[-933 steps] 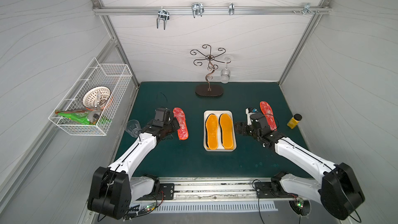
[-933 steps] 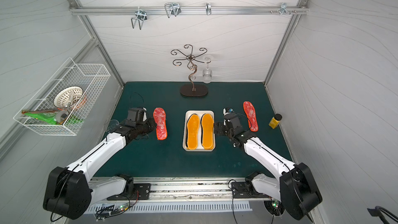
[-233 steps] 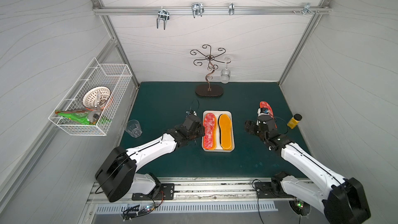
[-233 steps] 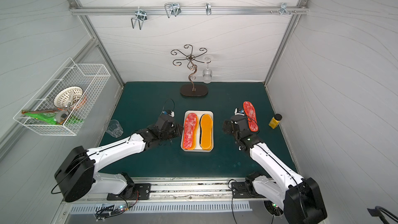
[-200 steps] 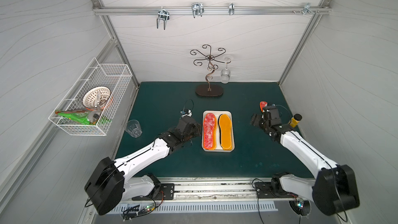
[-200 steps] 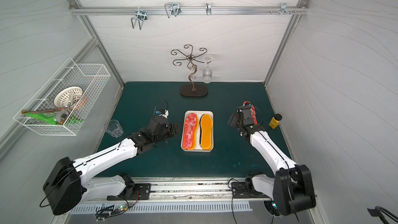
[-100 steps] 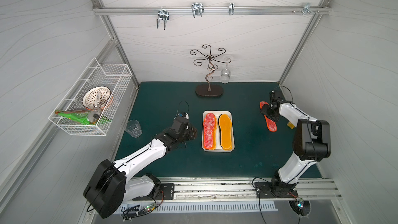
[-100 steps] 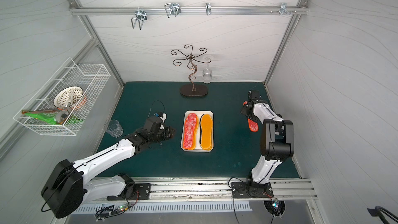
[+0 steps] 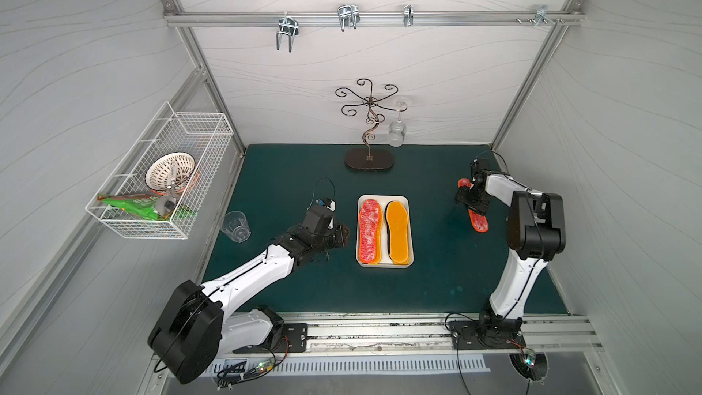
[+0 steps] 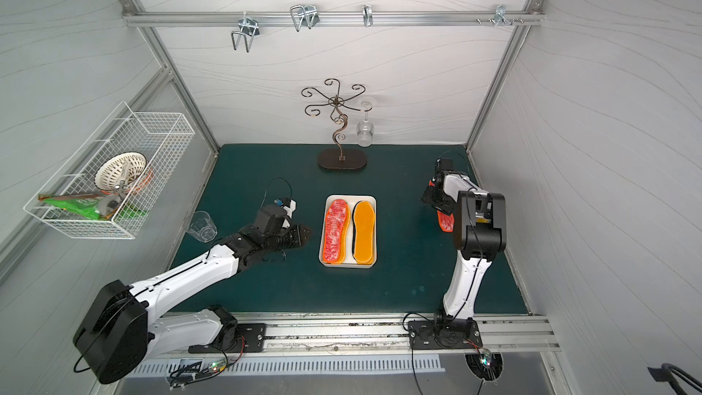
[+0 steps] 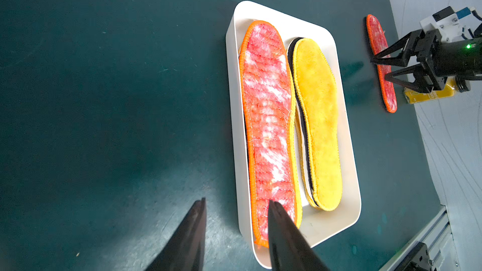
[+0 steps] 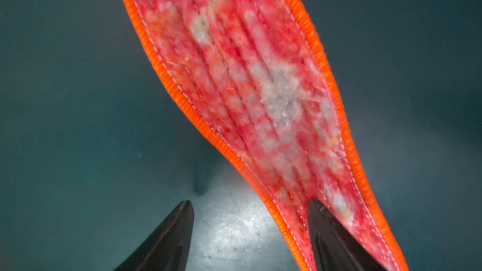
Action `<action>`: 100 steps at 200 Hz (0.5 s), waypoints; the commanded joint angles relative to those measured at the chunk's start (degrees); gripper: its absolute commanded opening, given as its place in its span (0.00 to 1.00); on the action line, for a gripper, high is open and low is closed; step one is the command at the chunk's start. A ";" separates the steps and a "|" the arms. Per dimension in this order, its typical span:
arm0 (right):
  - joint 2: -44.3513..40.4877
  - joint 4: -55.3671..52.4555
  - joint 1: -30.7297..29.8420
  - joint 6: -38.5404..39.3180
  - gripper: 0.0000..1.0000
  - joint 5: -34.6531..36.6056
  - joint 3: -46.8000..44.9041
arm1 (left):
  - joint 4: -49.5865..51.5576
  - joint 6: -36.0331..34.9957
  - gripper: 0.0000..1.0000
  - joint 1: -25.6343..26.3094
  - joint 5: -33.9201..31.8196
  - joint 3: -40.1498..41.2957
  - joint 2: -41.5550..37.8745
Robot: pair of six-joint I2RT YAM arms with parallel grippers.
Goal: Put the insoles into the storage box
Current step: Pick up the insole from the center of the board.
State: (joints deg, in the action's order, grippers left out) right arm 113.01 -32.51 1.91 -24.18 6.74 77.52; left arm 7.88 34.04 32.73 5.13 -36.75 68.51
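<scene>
Mat (image 9: 304, 169), insole (image 12: 247, 74) edge between right fingers (image 12: 333, 238)

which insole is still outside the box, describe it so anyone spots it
Find the white storage box in the middle of the green mat, then look toward the right arm's side. One insole lies on the mat there, under the open right hand. Red with white speckles and orange edging, it's the only one outside the box.

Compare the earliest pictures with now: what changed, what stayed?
The left gripper moved one red insole from the mat into the storage box, let go and drew back. The right gripper reached the other red insole, jaws open; it stays on the mat.
</scene>
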 commanded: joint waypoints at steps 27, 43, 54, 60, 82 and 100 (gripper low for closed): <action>-0.34 1.54 0.22 -4.31 0.72 -9.56 -2.96 | -2.92 -0.56 0.43 0.06 -1.25 -2.45 1.23; -1.65 2.68 -0.21 -5.36 0.71 -10.92 -4.63 | -2.86 -0.56 0.43 0.05 -1.76 -2.45 1.10; -2.53 2.98 -0.74 -5.94 0.71 -11.41 -5.54 | -2.72 -0.51 0.43 0.08 -2.30 -2.37 1.08; -3.06 3.27 -1.12 -6.04 0.70 -11.99 -6.06 | -2.70 -0.47 0.43 0.06 -2.57 -2.28 1.06; -4.99 3.52 -2.86 -6.94 0.69 -12.24 -7.67 | -2.69 -0.29 0.43 0.09 -2.88 -2.27 1.19; -6.47 3.53 -5.00 -7.35 0.69 -11.71 -9.06 | -2.45 -0.20 0.43 0.07 -3.02 -2.31 1.20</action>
State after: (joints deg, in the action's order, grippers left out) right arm 108.53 -27.40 -0.08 -29.52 -2.20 71.09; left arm 7.86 34.09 32.73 3.31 -36.77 69.34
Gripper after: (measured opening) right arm 0.692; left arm 0.432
